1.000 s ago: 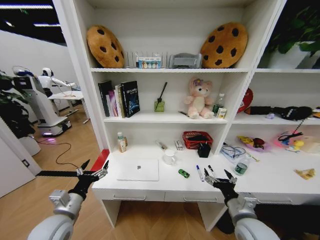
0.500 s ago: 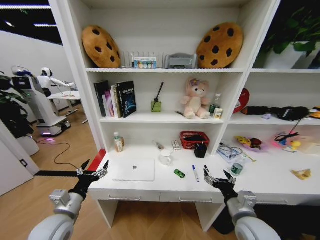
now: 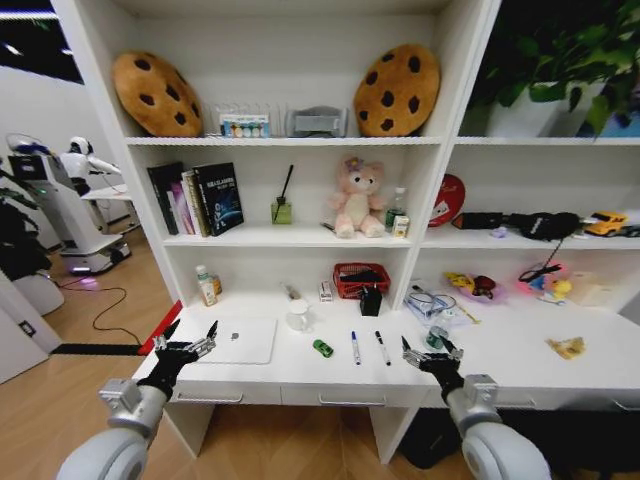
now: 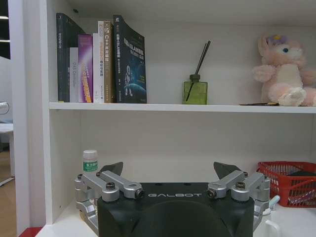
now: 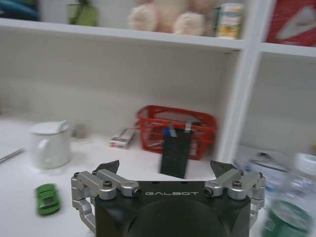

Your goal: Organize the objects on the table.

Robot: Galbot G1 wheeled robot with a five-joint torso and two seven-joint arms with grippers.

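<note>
I have both arms raised in front of the white desk (image 3: 520,350), low in the head frame. Left gripper (image 3: 187,338) sits at lower left, at the desk's left front corner, fingers spread wide apart and holding nothing; in the left wrist view the same gripper (image 4: 168,170) has its two fingertips well apart, pointing at the shelf unit. Right gripper (image 3: 428,352) is at lower centre-right, above the desk's front edge, fingers also apart and empty; the right wrist view shows that gripper (image 5: 165,168) wide open too. Silver laptop (image 3: 238,340) lies closed and flat at the desk's left end, just right of the left gripper. Green toy car (image 3: 323,348) sits near frame centre, right of the laptop and apart from it; it also shows at lower left of the right wrist frame (image 5: 47,198). Two pens (image 3: 355,347) lie side by side, roughly parallel, between the car and the right gripper. Green-labelled clear bottle (image 3: 435,338) is just behind the right gripper's fingers. Yellow crumpled scrap (image 3: 567,347) lies far right on the desk, well apart from everything else. White mug (image 3: 297,316) stands behind the car; red basket (image 3: 362,279) sits at the back against the shelf divider.
</note>
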